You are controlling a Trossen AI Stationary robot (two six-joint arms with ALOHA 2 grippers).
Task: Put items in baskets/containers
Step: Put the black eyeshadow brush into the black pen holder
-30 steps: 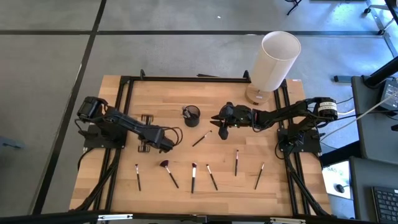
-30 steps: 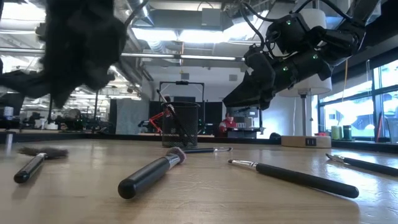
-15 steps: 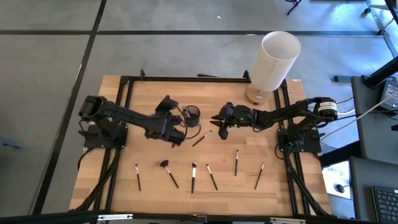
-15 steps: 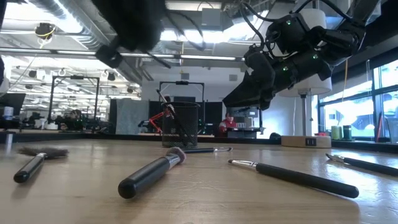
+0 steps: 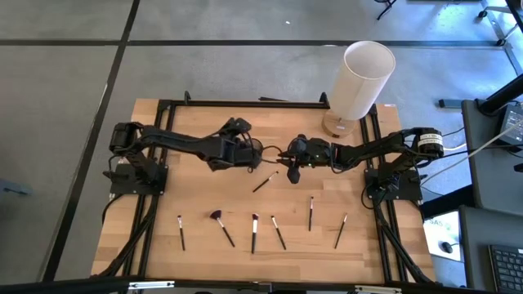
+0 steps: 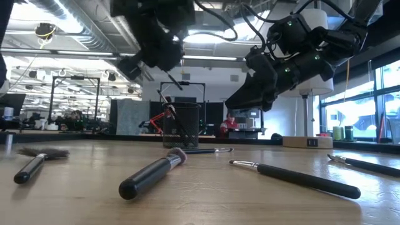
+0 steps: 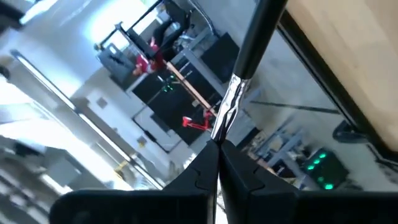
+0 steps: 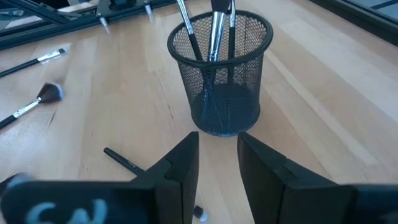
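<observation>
I am looking at a pale wooden bench (image 5: 196,122) with a black frame around it, standing on a grey floor; the low view shows an open workshop behind it with ceiling lights and windows on one side. A tall white cylinder (image 5: 362,77) stands at the bench's far right corner.

From the left I count six brushes in a row along the near edge: a thin one (image 5: 181,232), the reddish fan brush (image 5: 221,225), then four more (image 5: 254,233) (image 5: 279,232) (image 5: 310,212) (image 5: 341,231). A seventh brush (image 5: 264,181) lies slanted between that row and the black mesh cup (image 6: 181,125), which stands mid-bench and has three brushes upright in it, as my right wrist view shows.

My left gripper (image 5: 243,152) is above the cup, fingers closed on a brush (image 7: 239,84), pinched at its thin end. My right gripper (image 5: 292,172) hangs just to the right of the cup, fingers (image 8: 177,168) apart with nothing between them.
</observation>
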